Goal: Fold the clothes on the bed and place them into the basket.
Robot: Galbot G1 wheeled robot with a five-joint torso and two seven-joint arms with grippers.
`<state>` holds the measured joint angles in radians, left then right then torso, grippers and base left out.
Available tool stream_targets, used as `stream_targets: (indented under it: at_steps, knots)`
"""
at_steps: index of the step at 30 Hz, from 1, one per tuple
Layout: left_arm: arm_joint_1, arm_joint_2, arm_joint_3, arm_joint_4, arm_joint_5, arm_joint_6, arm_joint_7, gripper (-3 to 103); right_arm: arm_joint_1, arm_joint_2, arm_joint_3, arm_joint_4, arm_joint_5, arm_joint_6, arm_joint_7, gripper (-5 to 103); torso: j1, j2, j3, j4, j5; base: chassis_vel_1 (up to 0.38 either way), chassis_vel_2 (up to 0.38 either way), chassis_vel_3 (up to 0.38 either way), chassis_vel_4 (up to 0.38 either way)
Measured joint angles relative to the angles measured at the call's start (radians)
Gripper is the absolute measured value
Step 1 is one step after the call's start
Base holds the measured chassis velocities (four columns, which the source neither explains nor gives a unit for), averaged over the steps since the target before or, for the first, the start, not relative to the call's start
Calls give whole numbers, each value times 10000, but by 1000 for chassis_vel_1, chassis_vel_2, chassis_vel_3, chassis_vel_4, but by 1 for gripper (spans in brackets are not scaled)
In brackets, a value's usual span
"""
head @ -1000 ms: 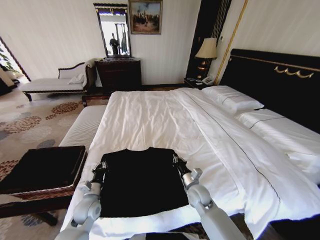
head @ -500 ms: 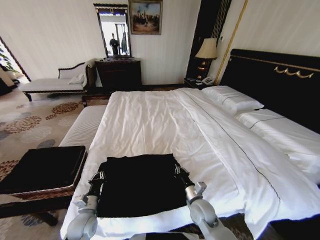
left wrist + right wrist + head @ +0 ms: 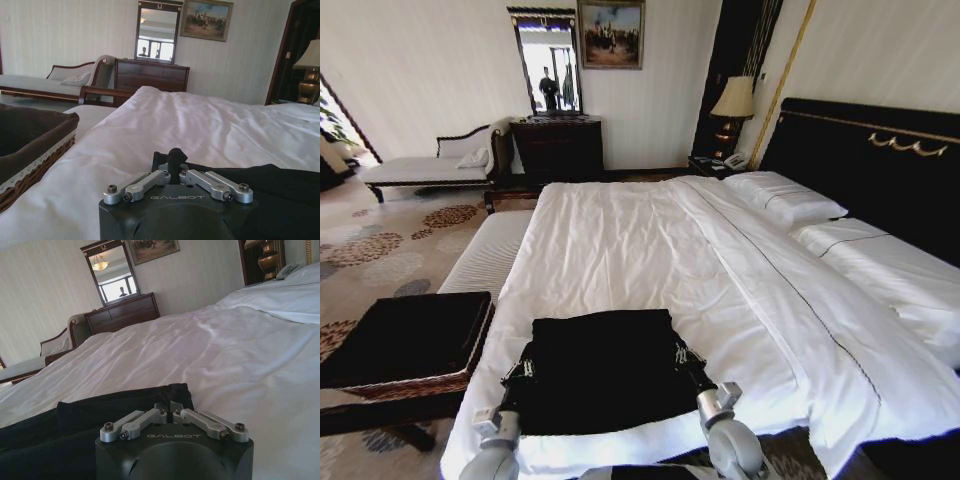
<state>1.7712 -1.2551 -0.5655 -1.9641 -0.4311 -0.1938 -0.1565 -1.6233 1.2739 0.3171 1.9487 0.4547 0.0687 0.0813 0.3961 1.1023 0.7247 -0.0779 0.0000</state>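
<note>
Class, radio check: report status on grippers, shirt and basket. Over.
Left gripper and right gripper shut on T-shirt edges, low on bed. Shirt folded over. Basket beside the bed, robot's left, path unobstructed.

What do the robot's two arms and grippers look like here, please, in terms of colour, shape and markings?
Both arms are rounded silver-grey segments with knobbly joints. The left gripper and right gripper are black at the head-view ends. In the wrist views each gripper has a dark matte housing lettered GALBOT, with paired silver metal linkage bars fixed by dark screws, spreading out to either side.
</note>
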Motion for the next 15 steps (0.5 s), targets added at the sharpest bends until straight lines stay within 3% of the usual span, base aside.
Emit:
stream_targets:
  at_steps: [15]
  knots:
    - [611,-35,-374,-198,-37,-157,-18,1,-912,37,343,617,-49,-30,-17,0,0,0,0,0,0,0,0,0,0]
